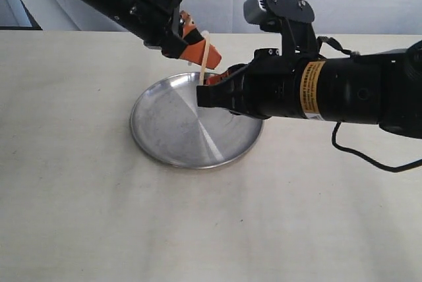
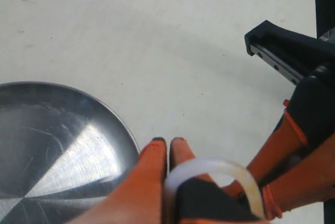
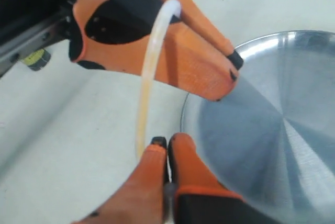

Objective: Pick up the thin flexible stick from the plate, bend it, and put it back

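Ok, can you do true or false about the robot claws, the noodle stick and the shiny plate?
1. The thin flexible stick is lying flat on the plate. False: it is held up in the air, off the plate.
2. The left gripper and the right gripper each pinch the stick. True.
3. The stick is perfectly straight. False: it curves in an arc between the two grippers.
4. The plate is round and silver. True.
5. The plate sits on a pale table. True.
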### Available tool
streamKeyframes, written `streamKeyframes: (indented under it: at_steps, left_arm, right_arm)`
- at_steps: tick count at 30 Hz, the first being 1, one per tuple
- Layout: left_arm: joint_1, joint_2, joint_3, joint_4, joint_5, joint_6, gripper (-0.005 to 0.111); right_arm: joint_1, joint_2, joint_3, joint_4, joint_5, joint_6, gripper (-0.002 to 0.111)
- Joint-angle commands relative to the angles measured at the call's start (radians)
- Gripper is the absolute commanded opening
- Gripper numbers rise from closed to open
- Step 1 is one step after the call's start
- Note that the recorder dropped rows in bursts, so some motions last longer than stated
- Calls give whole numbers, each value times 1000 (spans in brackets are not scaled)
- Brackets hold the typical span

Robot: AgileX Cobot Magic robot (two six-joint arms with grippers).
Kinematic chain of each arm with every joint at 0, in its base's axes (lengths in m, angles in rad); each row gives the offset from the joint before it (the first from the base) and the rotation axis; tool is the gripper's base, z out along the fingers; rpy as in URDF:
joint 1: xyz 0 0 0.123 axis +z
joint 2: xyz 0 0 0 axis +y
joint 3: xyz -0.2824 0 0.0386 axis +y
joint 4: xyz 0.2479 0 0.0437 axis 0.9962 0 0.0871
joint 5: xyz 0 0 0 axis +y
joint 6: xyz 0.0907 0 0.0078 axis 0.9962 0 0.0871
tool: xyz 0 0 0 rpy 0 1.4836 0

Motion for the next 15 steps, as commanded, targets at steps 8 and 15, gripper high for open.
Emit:
streamKeyframes:
  at_steps: [8, 15]
  left_arm:
    - [-9, -4, -4, -118, -10, -185, 0]
    - [-9, -4, -4, -133, -14, -250, 0]
  right_arm:
    - [10, 4, 5, -331, -17, -15, -1]
    - [10, 4, 5, -506, -17, -15, -1]
